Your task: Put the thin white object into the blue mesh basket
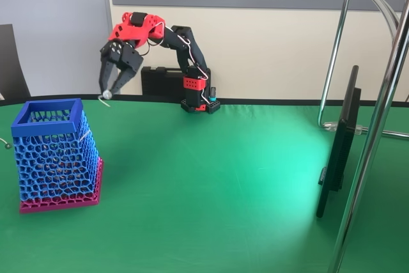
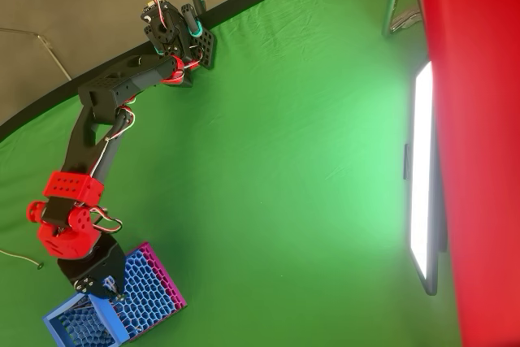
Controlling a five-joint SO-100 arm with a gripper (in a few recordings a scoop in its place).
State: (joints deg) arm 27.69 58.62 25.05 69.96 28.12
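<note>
**Gripper beside basket, wire pinched**

Fixed view: gripper (image 1: 107, 93) pointed down, fingers converged to a near-closed pinch at the tips. A thin white wire (image 1: 104, 98) sat right at the fingertips, a small pale-grey round bit between them and a short white strand curling round beneath it. It looked clamped, off the table and clear of everything else.

Basket (image 1: 56, 158) stood on the green table (image 1: 223, 177) at the gripper's 7 o'clock, below it and apart from it; blue rim uppermost, magenta base on the cloth. The wire hung above the rim's level, just past the rim's far right corner, not inside.

Overhead view: gripper (image 2: 114, 288) hid part of the basket (image 2: 150, 286), its tips in front of the lattice wall near the blue rim, which lay at about 8 o'clock from them. Wire too small to pick out there. Could not tell whether the basket held anything; the lattice hid part of the interior.

Another thin strand (image 2: 24, 258) lay on the cloth at 10 o'clock from the basket.
</note>
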